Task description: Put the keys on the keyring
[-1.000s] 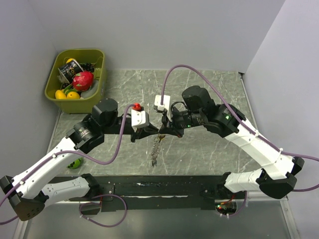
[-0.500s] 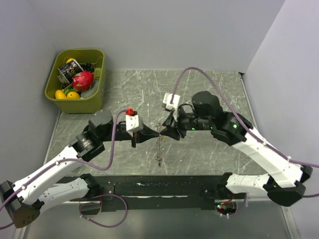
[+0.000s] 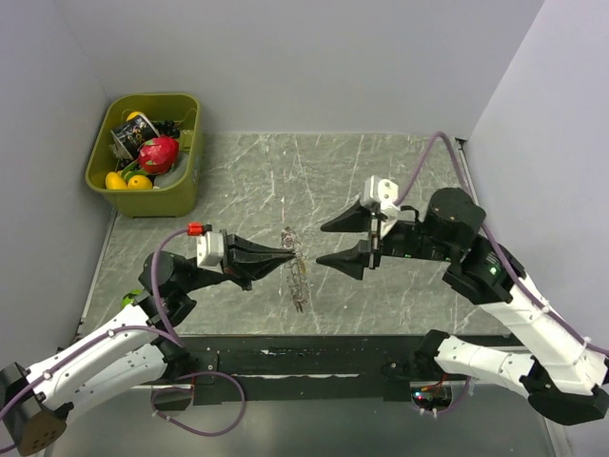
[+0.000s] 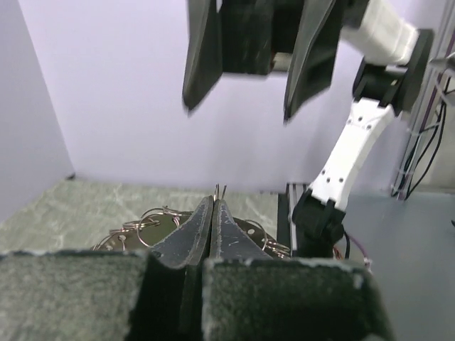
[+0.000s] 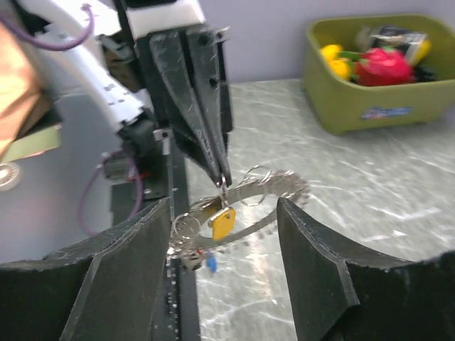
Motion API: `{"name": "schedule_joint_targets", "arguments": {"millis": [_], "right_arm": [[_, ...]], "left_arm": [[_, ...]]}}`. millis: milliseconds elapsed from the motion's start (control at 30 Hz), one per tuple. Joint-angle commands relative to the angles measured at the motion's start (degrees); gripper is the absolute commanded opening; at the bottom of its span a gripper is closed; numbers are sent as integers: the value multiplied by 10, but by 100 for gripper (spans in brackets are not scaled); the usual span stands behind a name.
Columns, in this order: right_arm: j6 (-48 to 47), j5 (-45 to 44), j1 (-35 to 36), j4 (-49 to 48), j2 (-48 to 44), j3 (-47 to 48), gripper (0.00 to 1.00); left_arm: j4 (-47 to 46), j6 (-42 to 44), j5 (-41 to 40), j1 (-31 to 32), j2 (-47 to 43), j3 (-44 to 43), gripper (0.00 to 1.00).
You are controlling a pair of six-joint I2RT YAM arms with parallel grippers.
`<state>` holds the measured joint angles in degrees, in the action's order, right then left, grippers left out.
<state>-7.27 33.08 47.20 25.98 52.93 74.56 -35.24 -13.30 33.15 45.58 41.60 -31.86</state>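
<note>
1. Keyring [image 3: 297,276]: a thin metal ring strung with many small grey loops and keys. From above it reads as a narrow, spiky strand.
2. It hangs from the tip of the left gripper [image 3: 288,253] and trails down from there toward the arm bases. Whether its lower end rests on the table [image 3: 409,171] cannot be told.
3. The left gripper is clenched on the keyring. Its two dark fingers [image 4: 202,227] lie pressed together, with a thin wire end pinched at their tip.
4. In the right wrist view, a yellow key [image 5: 222,223] dangles on the ring just below the left gripper's tip. A small blue piece [image 5: 212,263] hangs lower down, too small to make out.
5. More grey loops curl away in an arc beside the left gripper's tip, over the marbled table.
6. The right gripper [image 3: 326,245] is released and holds nothing. It faces the left gripper's tip from just beyond the keyring, its jaws spread wide and apart from the metal.
7. A green bin [image 3: 162,202] stands well apart from the left gripper, at the far corner on that arm's side. It holds a red fruit [image 3: 158,153] and some yellow pieces.
</note>
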Motion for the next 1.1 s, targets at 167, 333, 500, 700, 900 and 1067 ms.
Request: {"name": "schedule_joint_targets", "arguments": {"millis": [167, 333, 500, 700, 900, 1067], "right_arm": [[26, 88, 1, -62, 46, 3, 66], [41, 100, 2, -67, 64, 11, 41], [46, 99, 3, -68, 65, 9, 15], [36, 96, 2, -46, 67, 18, 15], [26, 104, 2, -23, 76, 27, 19], [25, 109, 2, -14, 88, 36, 5]], "left_arm": [[-156, -60, 12, 1, 15, -10, 1], [-149, -59, 18, 1, 20, -18, 1], [-147, -57, 16, 1, 18, -19, 1], [-142, -53, 14, 1, 18, -23, 1], [-151, -61, 18, 1, 19, -24, 1], [-155, -70, 30, 1, 26, -29, 1]]}}
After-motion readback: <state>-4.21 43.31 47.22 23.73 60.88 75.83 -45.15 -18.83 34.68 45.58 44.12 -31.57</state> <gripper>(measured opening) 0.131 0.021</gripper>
